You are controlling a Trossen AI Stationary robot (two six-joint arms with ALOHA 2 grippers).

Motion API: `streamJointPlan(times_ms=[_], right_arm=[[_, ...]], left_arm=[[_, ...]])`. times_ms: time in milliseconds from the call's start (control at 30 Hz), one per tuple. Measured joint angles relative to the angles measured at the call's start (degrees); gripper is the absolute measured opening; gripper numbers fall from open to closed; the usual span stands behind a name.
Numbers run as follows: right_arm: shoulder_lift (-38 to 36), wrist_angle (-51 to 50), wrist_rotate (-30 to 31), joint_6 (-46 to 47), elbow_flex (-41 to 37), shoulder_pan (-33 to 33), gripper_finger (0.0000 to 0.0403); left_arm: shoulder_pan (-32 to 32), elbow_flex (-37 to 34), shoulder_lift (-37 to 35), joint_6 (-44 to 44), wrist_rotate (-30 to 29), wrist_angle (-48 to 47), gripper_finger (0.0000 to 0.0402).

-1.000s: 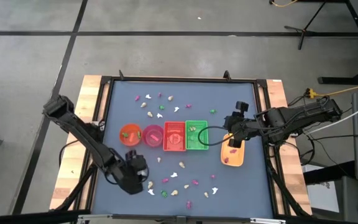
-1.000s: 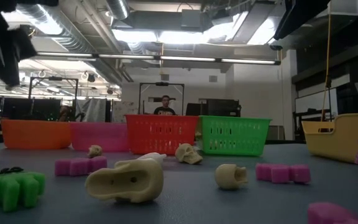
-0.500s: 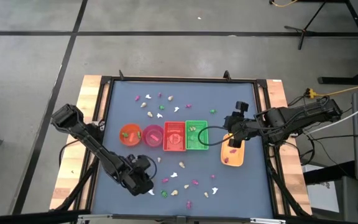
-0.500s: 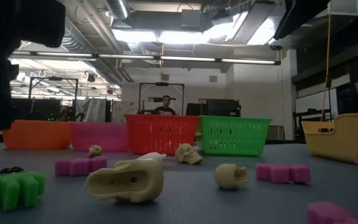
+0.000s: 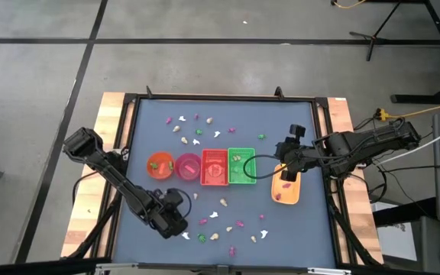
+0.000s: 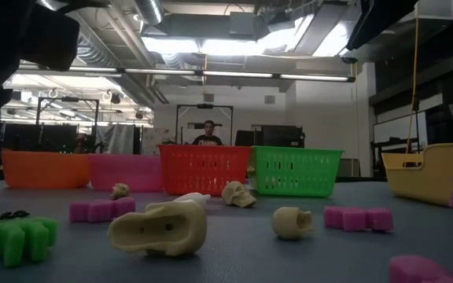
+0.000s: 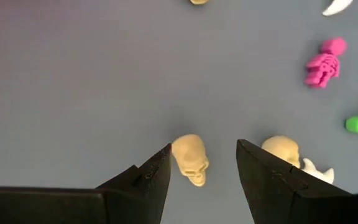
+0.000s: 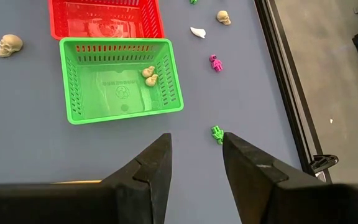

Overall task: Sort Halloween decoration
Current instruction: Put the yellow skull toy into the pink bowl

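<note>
A row of four containers crosses the table's [image 5: 323, 164] middle: a bowl [image 5: 159, 164] leftmost, a second bowl [image 5: 187, 166] right of it, then a basket [image 5: 215, 166], then another basket [image 5: 241, 166] holding two skulls [image 8: 149, 76]. A tray [image 5: 287, 188] lies right of the row. Trinkets [image 5: 197, 128] scatter on the far side, others [image 5: 231, 228] on the near side. The left gripper [image 7: 202, 171] hangs over a near-side skull [image 7: 191, 159]; the right gripper [image 8: 195, 155] hangs above the tray.

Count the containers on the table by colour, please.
Orange bowl: 1
Pink bowl: 1
Red basket: 1
Green basket: 1
Yellow tray: 1
Total: 5
</note>
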Motion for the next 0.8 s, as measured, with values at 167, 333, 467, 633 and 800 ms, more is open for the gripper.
streamJointPlan(times_ms=[167, 333, 467, 633, 800], right_arm=[[0.0, 0.0, 0.0, 0.0, 0.0, 0.0, 0.0143], [0.0, 0.0, 0.0, 0.0, 0.0, 0.0, 0.0143], [0.0, 0.0, 0.0, 0.0, 0.0, 0.0, 0.0143], [0.0, 0.0, 0.0, 0.0, 0.0, 0.0, 0.0143], [0.0, 0.0, 0.0, 0.0, 0.0, 0.0, 0.0143]], left_arm=[[0.0, 0.0, 0.0, -0.1, 0.0, -1.0, 0.0164], [-0.1, 0.0, 1.7, -0.2, 0.3, -0.2, 0.0164], [-0.1, 0.0, 3.6, -0.2, 0.8, 0.8, 0.0164], [-0.1, 0.0, 4.3, -0.2, 0.8, 0.7, 0.0164], [-0.1, 0.0, 4.5, -0.2, 0.8, 0.5, 0.0164]])
